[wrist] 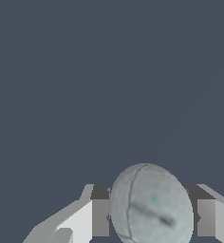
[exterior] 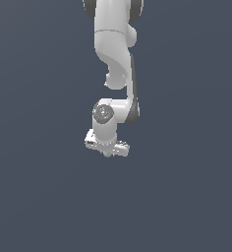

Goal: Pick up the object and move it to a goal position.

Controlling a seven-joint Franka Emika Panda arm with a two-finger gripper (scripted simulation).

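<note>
In the wrist view the pale grey ball (wrist: 152, 206), marked with thin dark seams, sits between the two fingers (wrist: 100, 217) of my gripper (wrist: 153, 219). Each finger pad touches one side of the ball, so the gripper is shut on it. In the exterior view the white arm hangs down from the top, and the gripper (exterior: 107, 149) is at the picture's middle, held above the plain dark grey floor. Only a small part of the ball can be made out in that view because the white hand hides the rest.
Only the flat dark grey floor (exterior: 187, 197) surrounds the arm in both views. No other object, container, edge or goal marker shows.
</note>
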